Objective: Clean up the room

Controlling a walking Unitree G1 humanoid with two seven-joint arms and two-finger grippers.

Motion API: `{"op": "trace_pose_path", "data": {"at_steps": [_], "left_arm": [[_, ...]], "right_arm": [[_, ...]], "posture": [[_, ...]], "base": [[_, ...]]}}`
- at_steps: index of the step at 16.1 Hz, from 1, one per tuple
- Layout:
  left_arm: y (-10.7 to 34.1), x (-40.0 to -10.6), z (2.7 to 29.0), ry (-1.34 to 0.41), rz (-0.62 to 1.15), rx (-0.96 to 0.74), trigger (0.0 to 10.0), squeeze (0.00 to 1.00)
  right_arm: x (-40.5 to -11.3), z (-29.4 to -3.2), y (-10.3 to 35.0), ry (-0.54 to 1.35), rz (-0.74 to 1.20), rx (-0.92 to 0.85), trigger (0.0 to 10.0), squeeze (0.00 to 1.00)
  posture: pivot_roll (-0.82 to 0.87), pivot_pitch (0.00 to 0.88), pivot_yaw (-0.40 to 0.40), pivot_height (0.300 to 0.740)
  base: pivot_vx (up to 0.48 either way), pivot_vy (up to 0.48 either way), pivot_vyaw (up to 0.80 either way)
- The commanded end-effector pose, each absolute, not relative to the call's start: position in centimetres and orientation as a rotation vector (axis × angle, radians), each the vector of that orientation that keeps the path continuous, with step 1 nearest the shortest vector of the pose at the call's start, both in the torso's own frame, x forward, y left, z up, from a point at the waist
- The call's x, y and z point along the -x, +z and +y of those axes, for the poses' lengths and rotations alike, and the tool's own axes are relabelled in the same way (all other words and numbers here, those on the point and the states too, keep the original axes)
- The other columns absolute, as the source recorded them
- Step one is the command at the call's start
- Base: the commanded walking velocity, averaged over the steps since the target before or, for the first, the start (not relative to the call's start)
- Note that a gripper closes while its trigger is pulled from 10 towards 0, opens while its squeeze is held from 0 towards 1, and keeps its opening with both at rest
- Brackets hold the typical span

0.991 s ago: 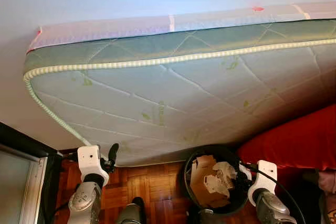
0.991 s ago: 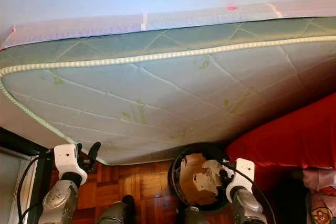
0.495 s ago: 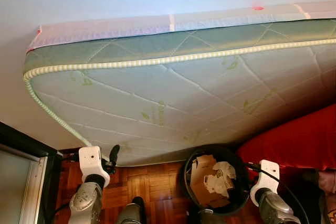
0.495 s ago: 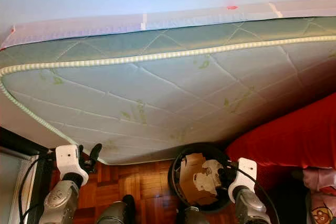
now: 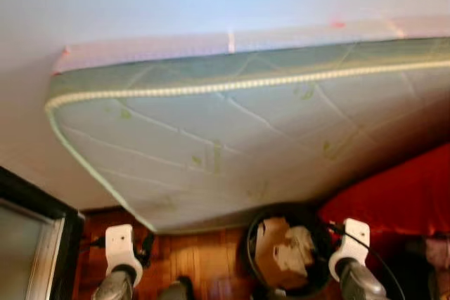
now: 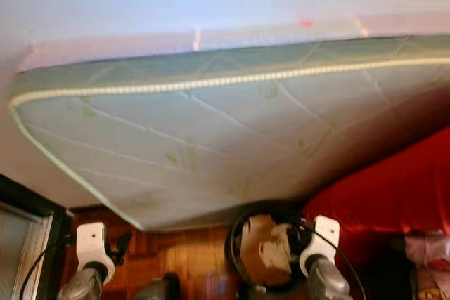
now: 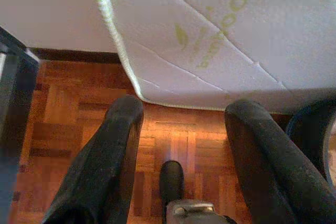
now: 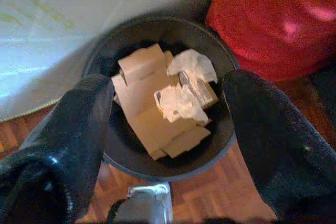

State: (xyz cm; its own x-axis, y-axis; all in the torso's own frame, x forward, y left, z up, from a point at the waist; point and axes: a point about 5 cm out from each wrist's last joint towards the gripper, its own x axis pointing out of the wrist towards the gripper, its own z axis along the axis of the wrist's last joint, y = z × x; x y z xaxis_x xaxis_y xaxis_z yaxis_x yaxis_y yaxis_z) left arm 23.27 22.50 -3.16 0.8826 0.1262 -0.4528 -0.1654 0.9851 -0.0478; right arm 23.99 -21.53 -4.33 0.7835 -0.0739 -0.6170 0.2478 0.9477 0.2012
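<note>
Your grippers are hanging released over the parquet.
Right gripper (image 8: 168, 124) is gaping above the black bin (image 8: 220, 129) at five o'clock, cardboard (image 8: 152, 108) lengthwise inside; left gripper (image 7: 184, 145) is splayed, empty, at seven.

1. A wooden parquet floor (image 7: 173, 145) is seen below — reddish-brown blocks laid in a woven pattern.
2. A round black bin (image 8: 220, 129) is stood on the floor, just beside the lower edge of a pale green quilted mattress (image 5: 232, 138).
3. The bin is filled with brown cardboard pieces (image 8: 144, 98) and crumpled white paper (image 8: 191, 66).
4. Something covered in red fabric (image 5: 401, 194) is seen beside the bin — its base is hidden.
</note>
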Motion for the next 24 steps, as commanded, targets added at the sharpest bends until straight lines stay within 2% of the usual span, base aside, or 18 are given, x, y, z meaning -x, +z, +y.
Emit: {"op": "trace_pose_path", "data": {"at_steps": [1,8,13,18,24], "left_arm": [[-4.2,-22.1,22.8,0.156,0.540,0.059,10.0,0.00],[-5.2,-21.6,22.5,0.136,0.653,0.052,10.0,0.00],[-6.4,-19.9,22.9,0.142,0.748,0.095,10.0,0.00],[-7.8,-17.2,23.5,0.194,0.853,0.121,10.0,0.00],[-8.2,-16.4,23.2,0.194,0.877,0.119,10.0,0.00]], "right_arm": [[-22.9,-21.7,-5.1,-0.222,0.670,-0.318,10.0,0.00],[-20.2,-21.3,-6.9,-0.236,0.781,-0.312,10.0,0.00],[-18.8,-21.6,-7.6,-0.260,0.830,-0.306,10.0,0.00],[-18.6,-22.0,-7.6,-0.244,0.854,-0.288,10.0,0.00],[-18.5,-21.5,-7.8,-0.226,0.861,-0.290,10.0,0.00]], "posture": [[0.14,0.082,-0.023,0.740],[0.12,0.013,-0.013,0.740],[0.11,0.015,-0.018,0.740],[0.10,0.020,-0.018,0.740],[0.10,0.011,-0.011,0.740]], "base": [[0.000,0.000,0.00],[0.000,0.000,0.00],[0.000,0.000,0.00],[0.000,0.000,0.00],[0.000,0.000,0.00]]}}
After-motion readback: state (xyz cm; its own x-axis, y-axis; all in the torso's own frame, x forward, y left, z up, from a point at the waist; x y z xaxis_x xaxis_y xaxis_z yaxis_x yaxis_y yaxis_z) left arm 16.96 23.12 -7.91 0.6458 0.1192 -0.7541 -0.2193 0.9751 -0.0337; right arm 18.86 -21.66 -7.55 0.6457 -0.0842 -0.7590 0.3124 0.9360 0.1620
